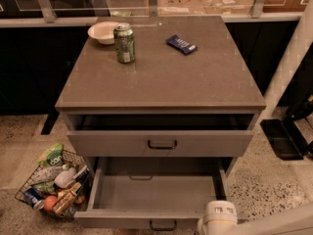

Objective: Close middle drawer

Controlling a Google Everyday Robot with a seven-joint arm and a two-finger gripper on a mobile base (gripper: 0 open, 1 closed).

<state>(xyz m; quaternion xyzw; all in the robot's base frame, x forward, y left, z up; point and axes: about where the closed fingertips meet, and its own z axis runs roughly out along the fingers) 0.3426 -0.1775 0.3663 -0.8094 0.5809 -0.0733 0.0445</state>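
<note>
The middle drawer (156, 192) is pulled far out below the cabinet top. It is wide and deep, with a plain grey floor and a low front panel (122, 220). Its small black loop handle (163, 225) is at the bottom edge of the view. The white rounded end of my arm with the gripper (218, 217) rises from the bottom edge. It is just in front of the right end of the drawer's front panel, right of the handle.
The top drawer (161, 143), with a taller front panel, stands slightly open above. A green can (124, 43), a white bowl (103, 32) and a blue packet (181, 44) sit on the cabinet top (161, 77). A wire basket (54, 187) of items is on the floor at left. A white post (288, 72) stands at right.
</note>
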